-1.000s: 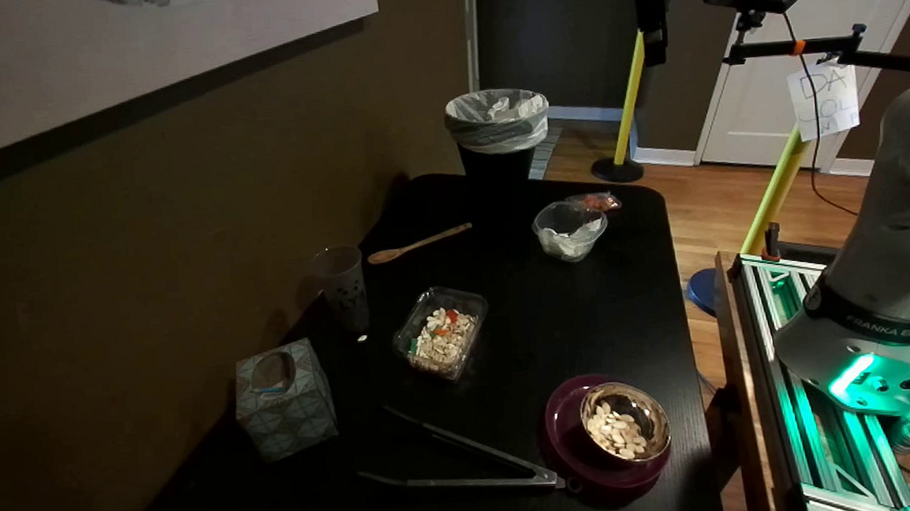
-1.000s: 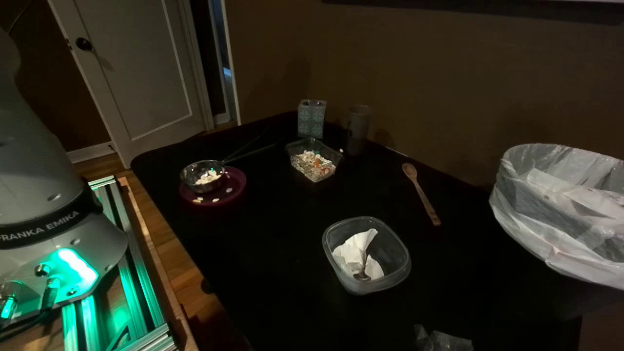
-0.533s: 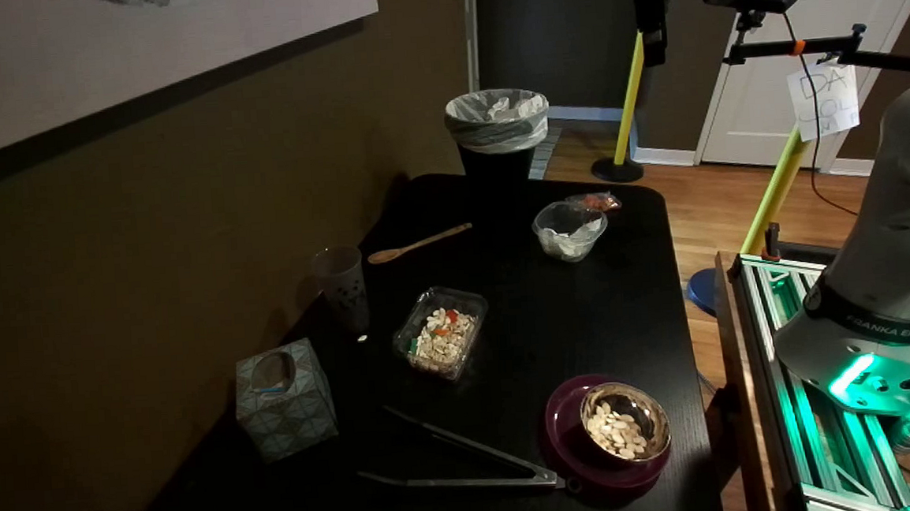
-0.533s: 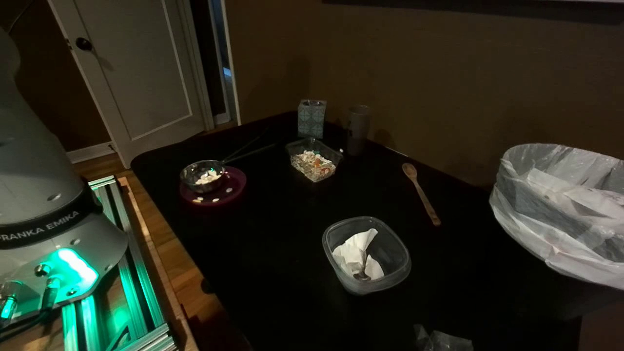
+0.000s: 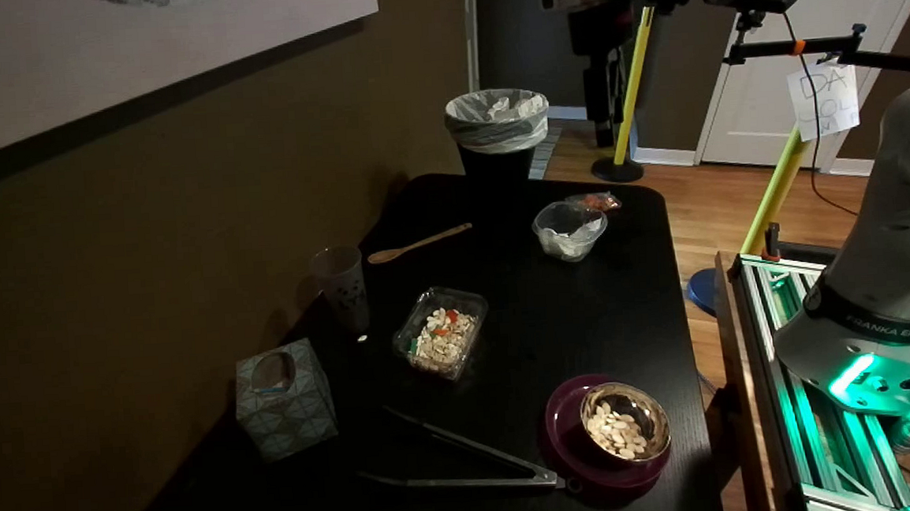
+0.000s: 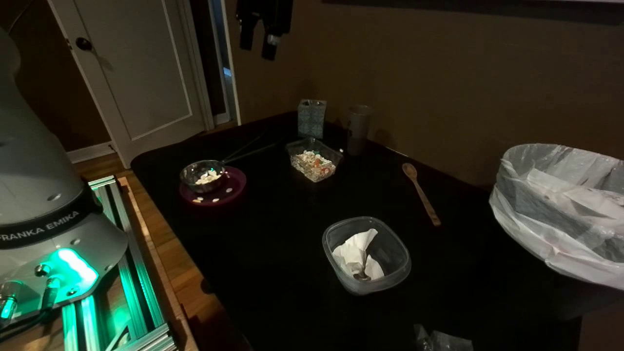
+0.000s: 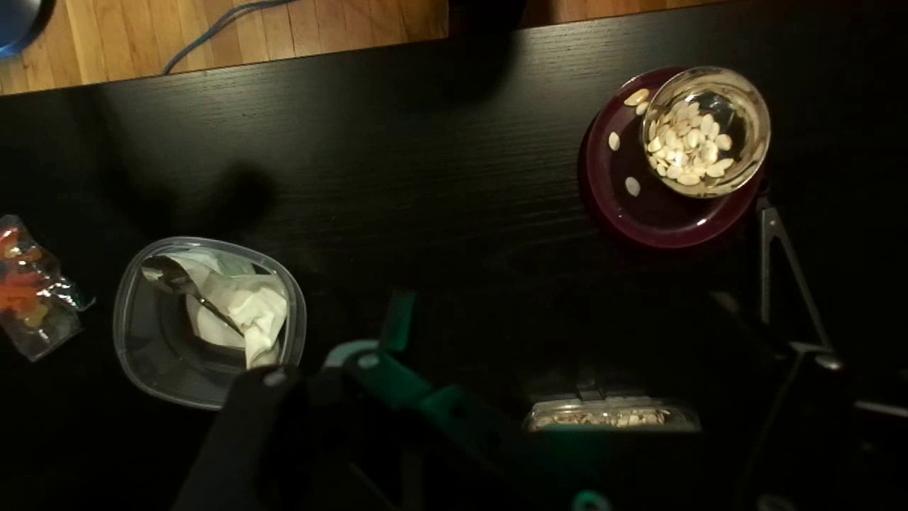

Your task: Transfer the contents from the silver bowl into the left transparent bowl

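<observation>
The silver bowl (image 5: 659, 431) stands on a magenta plate near the table edge, and shows in all views. Inside it lie the contents (image 7: 688, 145), a small heap of pale flat seeds. Farther in on the table is the left transparent bowl (image 5: 426, 298), a clear squarish box holding pale bits with orange pieces; in the wrist view my gripper hides most of it. My gripper (image 6: 257, 52) hangs high above the table, apart from everything, its fingers (image 6: 270, 46) spread with nothing between them. The wrist view shows the jaws dark and wide apart.
Metal tongs (image 5: 477, 485) lie beside the magenta plate (image 7: 660, 231), which bears a few loose seeds. A rounder clear bowl (image 6: 399, 273) holds a napkin and spoon. Also around are a wooden spoon (image 6: 421, 195), tissue box (image 5: 286, 400), tall cup (image 5: 344, 294) and lined bin (image 5: 499, 130).
My gripper has come down into view in an exterior view, and sits lower and farther left where it only partly showed before. Nothing on the table has moved.
</observation>
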You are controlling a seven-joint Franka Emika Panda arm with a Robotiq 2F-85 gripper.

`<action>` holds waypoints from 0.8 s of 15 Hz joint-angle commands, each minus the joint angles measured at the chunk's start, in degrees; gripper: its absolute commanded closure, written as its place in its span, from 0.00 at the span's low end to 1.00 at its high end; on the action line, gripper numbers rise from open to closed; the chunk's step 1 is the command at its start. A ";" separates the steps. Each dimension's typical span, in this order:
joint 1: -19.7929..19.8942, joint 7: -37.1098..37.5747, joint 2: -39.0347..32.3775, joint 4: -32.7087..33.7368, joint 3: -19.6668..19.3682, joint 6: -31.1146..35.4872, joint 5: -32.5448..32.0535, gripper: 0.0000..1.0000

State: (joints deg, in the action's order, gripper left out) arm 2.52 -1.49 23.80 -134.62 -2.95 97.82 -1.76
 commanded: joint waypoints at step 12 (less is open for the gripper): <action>-1.05 -5.04 -1.12 -13.22 -0.58 11.54 1.93 0.00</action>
State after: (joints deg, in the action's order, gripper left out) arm 2.42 -4.01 22.25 -141.09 -2.98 103.57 -1.48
